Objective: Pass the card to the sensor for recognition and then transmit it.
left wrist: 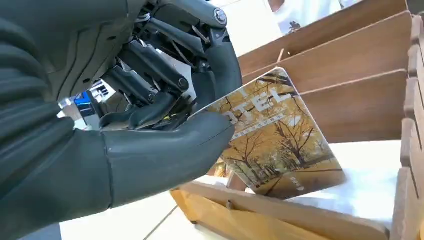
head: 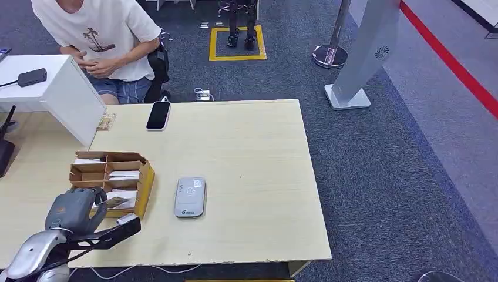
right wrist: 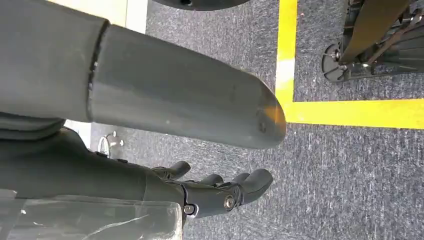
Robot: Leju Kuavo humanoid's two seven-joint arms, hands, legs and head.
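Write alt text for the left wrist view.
The robot's left hand pinches a hotel card, printed with autumn trees, between thumb and fingers at a wooden card box with slanted dividers. White cards lie in the compartment beneath.

The scene is lit evenly and brightly from overhead, and only soft, short shadows are cast on the table (head: 252, 147). In the left wrist view the white background is overexposed. Nearby parts are slightly blurred in both wrist views.
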